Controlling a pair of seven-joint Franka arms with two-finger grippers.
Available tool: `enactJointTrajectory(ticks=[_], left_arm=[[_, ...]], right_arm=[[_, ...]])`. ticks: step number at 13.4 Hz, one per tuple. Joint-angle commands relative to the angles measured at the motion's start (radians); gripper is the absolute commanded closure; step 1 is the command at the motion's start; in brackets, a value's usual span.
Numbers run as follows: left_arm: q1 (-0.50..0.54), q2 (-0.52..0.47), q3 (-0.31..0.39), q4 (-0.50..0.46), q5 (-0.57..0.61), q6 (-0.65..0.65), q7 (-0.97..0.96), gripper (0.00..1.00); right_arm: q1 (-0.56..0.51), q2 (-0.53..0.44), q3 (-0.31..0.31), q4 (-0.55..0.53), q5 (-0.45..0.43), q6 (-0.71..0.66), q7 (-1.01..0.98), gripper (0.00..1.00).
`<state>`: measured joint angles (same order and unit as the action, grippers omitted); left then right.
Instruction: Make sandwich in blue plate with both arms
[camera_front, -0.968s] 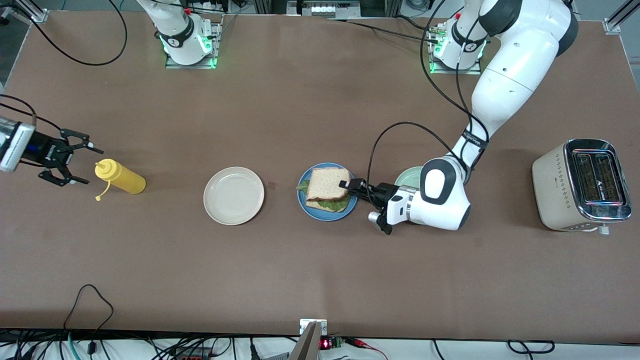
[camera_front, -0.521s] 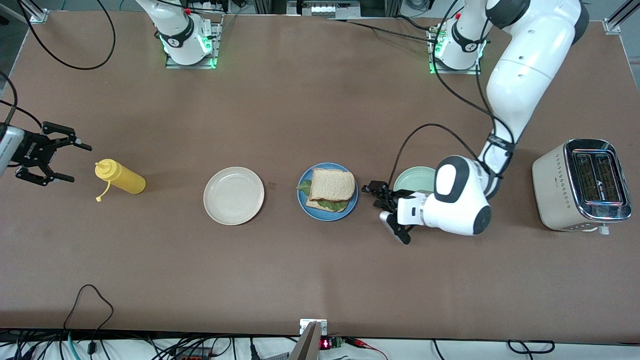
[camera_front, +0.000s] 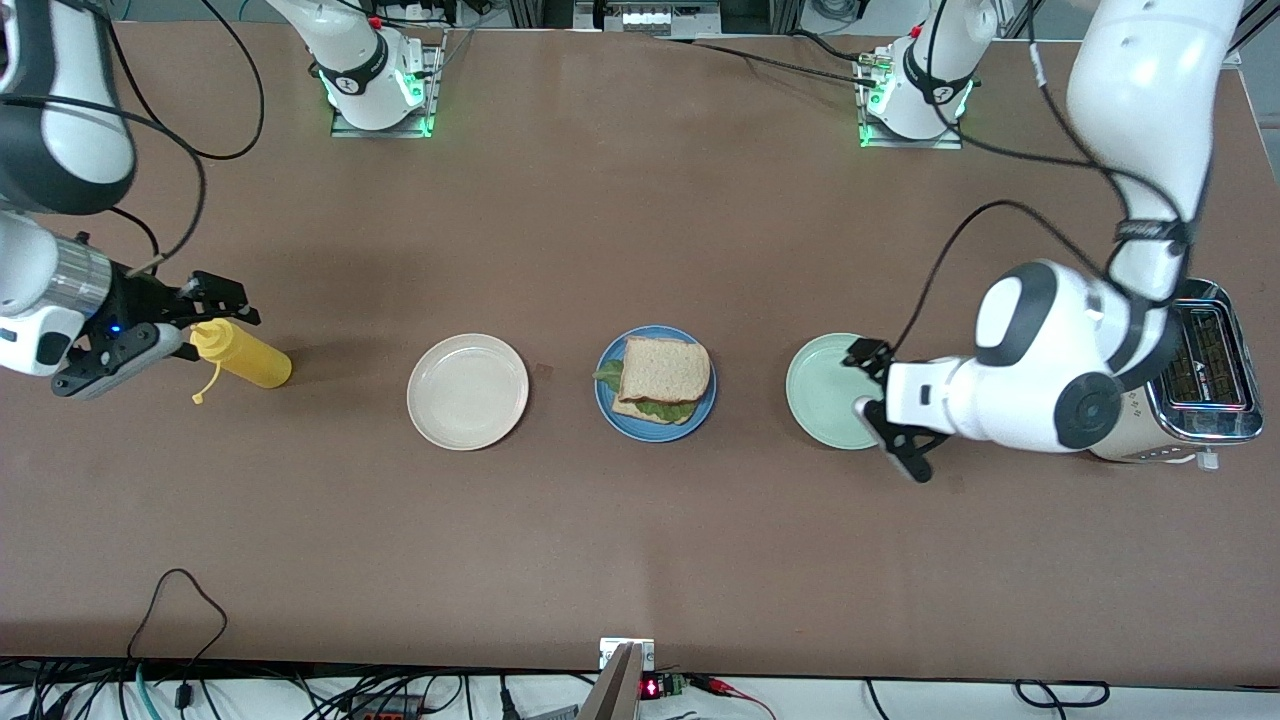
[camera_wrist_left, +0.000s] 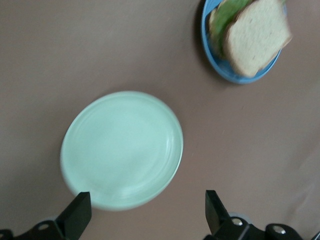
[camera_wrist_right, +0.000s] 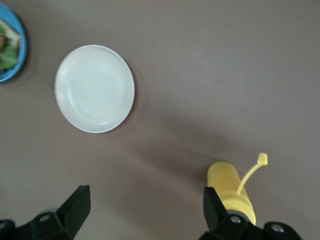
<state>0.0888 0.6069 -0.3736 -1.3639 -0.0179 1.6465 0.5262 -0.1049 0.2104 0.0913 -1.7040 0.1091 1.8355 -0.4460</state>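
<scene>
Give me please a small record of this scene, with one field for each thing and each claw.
sandwich: bread, lettuce, bread, stacked on the blue plate
blue plate: between the beige plate and the green plate
beige plate: bare, toward the right arm's end
green plate: bare, toward the left arm's end
yellow bottle: lying on its side
toaster: partly hidden by the left arm
left claw: open, over the green plate's edge
right claw: open, over the bottle's cap end

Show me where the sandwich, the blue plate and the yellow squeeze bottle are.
sandwich (camera_front: 664, 370): front view, middle of the top bread slice.
blue plate (camera_front: 604, 397): front view, bare rim toward the right arm's end.
yellow squeeze bottle (camera_front: 252, 359): front view, middle of the bottle's body.
</scene>
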Motion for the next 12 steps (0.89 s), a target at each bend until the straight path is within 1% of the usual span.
enactJointTrajectory(ticks=[1, 2, 3, 4, 5, 6, 7, 8, 10, 11, 12], left_arm=[[0.009, -0.139, 0.007, -0.026, 0.169, -0.133, -0.073, 0.0], [0.012, -0.182, 0.007, -0.024, 0.2, -0.19, -0.095, 0.0], [0.014, -0.225, 0.013, -0.023, 0.213, -0.256, -0.113, 0.0], [0.017, -0.239, 0.021, 0.0, 0.213, -0.327, -0.127, 0.0], [0.031, -0.243, 0.027, 0.075, 0.211, -0.414, -0.135, 0.0], [0.037, -0.268, 0.066, 0.11, 0.202, -0.453, -0.132, 0.0], [0.019, -0.327, 0.117, 0.089, 0.188, -0.429, -0.135, 0.0], [0.0, -0.369, 0.172, 0.065, 0.147, -0.381, -0.152, 0.0], [-0.084, -0.491, 0.347, -0.074, 0.017, -0.239, -0.245, 0.0], [-0.118, -0.553, 0.408, -0.157, -0.022, -0.158, -0.308, 0.0], [-0.13, -0.614, 0.426, -0.247, -0.025, -0.055, -0.369, 0.0]], right_arm=[[0.042, 0.007, -0.021, 0.053, -0.106, -0.037, 0.229, 0.0], [0.071, 0.003, -0.05, 0.078, -0.135, -0.056, 0.321, 0.0], [0.12, 0.0, -0.105, 0.113, -0.164, -0.093, 0.366, 0.0], [0.176, 0.0, -0.189, 0.166, -0.164, -0.125, 0.372, 0.0], [0.2, -0.003, -0.256, 0.191, -0.16, -0.122, 0.368, 0.0], [0.194, -0.009, -0.28, 0.204, -0.16, -0.13, 0.366, 0.0], [0.168, -0.017, -0.283, 0.213, -0.158, -0.136, 0.365, 0.0], [0.137, -0.026, -0.278, 0.211, -0.154, -0.16, 0.368, 0.0], [0.12, -0.052, -0.269, 0.196, -0.128, -0.211, 0.377, 0.0], [0.122, -0.08, -0.269, 0.169, -0.126, -0.206, 0.383, 0.0], [0.125, -0.124, -0.268, 0.1, -0.126, -0.155, 0.385, 0.0]])
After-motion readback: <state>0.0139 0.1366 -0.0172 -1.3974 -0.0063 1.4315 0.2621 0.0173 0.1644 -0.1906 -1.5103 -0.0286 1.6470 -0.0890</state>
